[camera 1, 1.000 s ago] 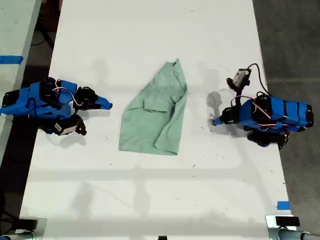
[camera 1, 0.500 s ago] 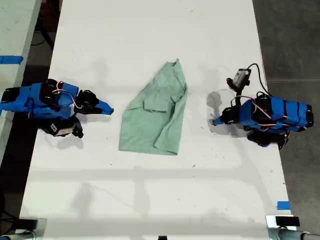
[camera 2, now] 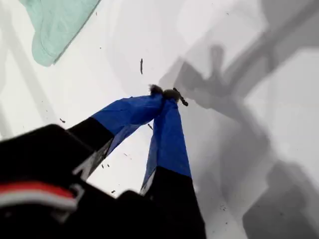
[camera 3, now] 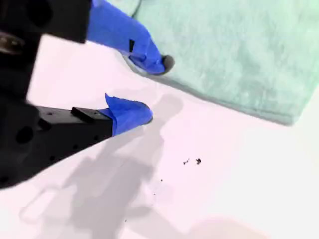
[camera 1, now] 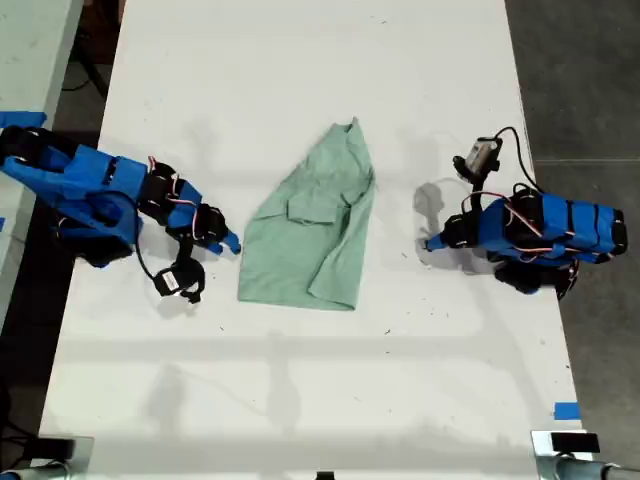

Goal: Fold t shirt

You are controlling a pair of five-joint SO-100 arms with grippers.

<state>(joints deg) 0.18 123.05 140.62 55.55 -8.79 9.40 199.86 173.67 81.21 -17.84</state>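
Exterior view: pale mint-green, wrinkled fabric t shirt (camera 1: pixel 310 230) lies mid-table on the white tabletop (camera 1: pixel 300 80). It is already partly folded over itself, w/ a narrow end pointing to the view's top. My second gripper (camera 1: pixel 228 243) is at the view's left, just beside the shirt's lower edge on that side. My first gripper (camera 1: pixel 432 243) is at the view's right, apart from the cloth. No bins, trays or other containers in view, so nothing to report there.

First wrist view: my first gripper (camera 2: pixel 167 94) has its blue tips pressed together w/ nothing between them. Only a corner of the shirt (camera 2: pixel 60 25) shows, well off.

Second wrist view: my second gripper (camera 3: pixel 154 88) is spread apart and empty, one tip at the shirt's hem (camera 3: pixel 239 50), the other over bare table.

Risks, prob.: the tip could push the hem and bunch it rather than slip under, or pinch one layer only and undo the fold when lifted. W/ one arm alone pulling, the whole shirt may drag sideways.
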